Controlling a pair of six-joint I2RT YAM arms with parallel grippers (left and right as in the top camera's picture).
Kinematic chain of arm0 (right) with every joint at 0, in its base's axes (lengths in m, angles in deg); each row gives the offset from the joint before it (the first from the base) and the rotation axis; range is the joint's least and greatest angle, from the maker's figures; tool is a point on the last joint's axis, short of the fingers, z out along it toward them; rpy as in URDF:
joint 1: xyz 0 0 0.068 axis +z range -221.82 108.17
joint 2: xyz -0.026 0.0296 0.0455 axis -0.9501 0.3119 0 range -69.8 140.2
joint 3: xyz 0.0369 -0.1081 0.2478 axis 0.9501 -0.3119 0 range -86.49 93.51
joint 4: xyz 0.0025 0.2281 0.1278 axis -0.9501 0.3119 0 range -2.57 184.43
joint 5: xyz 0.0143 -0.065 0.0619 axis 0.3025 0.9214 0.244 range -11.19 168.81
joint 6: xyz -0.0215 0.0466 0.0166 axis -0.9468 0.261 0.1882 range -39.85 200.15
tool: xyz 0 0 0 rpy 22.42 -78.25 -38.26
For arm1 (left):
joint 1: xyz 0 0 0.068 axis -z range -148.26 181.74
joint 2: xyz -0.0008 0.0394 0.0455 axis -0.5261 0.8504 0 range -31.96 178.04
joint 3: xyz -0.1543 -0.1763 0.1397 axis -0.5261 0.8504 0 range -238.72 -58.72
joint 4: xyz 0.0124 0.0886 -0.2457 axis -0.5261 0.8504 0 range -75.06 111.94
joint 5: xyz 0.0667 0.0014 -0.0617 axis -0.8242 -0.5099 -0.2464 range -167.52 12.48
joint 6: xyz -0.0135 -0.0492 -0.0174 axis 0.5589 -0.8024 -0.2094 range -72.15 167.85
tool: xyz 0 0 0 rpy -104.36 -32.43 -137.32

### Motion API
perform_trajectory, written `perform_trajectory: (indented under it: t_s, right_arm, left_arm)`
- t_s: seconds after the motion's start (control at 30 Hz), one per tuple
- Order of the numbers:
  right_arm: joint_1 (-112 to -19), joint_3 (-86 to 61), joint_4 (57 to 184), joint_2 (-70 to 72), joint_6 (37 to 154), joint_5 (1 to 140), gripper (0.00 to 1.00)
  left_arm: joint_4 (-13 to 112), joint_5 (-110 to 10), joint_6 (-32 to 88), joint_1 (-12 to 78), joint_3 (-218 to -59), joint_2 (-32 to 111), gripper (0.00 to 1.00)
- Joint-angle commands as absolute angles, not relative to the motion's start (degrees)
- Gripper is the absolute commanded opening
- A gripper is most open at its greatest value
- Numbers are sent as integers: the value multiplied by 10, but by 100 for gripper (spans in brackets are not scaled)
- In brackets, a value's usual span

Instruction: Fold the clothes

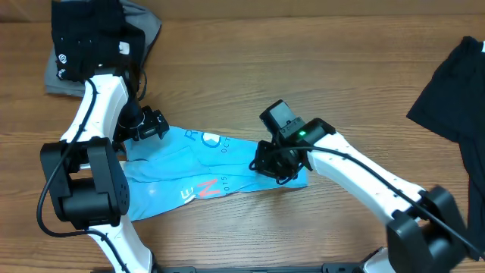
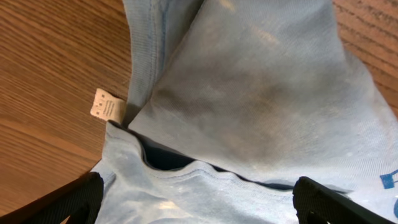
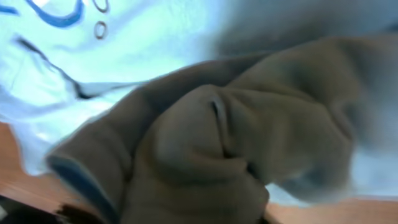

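Clothes (image 1: pixel 198 163) are laid in three places on the wooden tabletop (image 1: pixel 303 68). A black garment (image 1: pixel 455 83) is seen at the right edge and a grey and black pile (image 1: pixel 148 26) at the far left corner, both well apart from the work. The light blue T-shirt (image 1: pixel 227 171) is stretched near the middle as a long, creased strip between the two arms.

The left tool (image 1: pixel 151 125) is held at the shirt's left end with its fingers (image 2: pixel 84 199) spread wide, nothing gripped, above the collar opening and beside the white label (image 2: pixel 107 104). The right tool (image 1: pixel 276 165) is above the table at the shirt's raised right end; in its own view only bunched, blurred cloth is seen, so whether cloth is pinched cannot be told.

Trouble is most likely at the right end. If a layer is caught when that tool moves away, the bunch could be dragged along and the fold pulled crooked. At the collar, only the top layer might be taken, so the layers beneath would be left behind.
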State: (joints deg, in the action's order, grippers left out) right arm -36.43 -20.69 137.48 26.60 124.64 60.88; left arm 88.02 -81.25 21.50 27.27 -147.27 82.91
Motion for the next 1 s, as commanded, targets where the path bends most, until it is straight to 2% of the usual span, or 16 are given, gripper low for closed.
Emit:
perform_trajectory:
  t_s: [0.0,0.07,0.23,0.47,0.53,0.63,0.8,0.83,0.93,0.97]
  right_arm:
    - [-361,-190,1363,287,1252,602,47]
    - [-362,-190,1358,290,1251,598,59]
    - [-375,-185,1379,286,1221,596,61]
    - [-446,-129,1485,280,1134,585,68]
    - [-461,-120,1488,280,1102,555,68]
    - [-471,-119,1475,280,1069,510,75]
    - [-472,-119,1478,280,1067,532,77]
    - [-472,-119,1476,280,1067,532,74]
    - [-471,-120,1459,280,1067,530,46]
    - [-470,-122,1451,280,1067,529,34]
  left_arm:
    - [882,-820,226,277,-1485,816,100]
    - [882,-820,226,277,-1485,816,100]
    - [884,-820,226,277,-1484,816,100]
    - [884,-820,226,277,-1484,816,100]
    - [884,-820,226,277,-1484,816,100]
    - [884,-820,226,277,-1483,816,100]
    - [884,-820,226,277,-1479,816,100]
    - [884,-820,226,277,-1479,816,100]
    - [882,-820,226,277,-1479,816,100]
    - [881,-820,226,277,-1479,816,100]
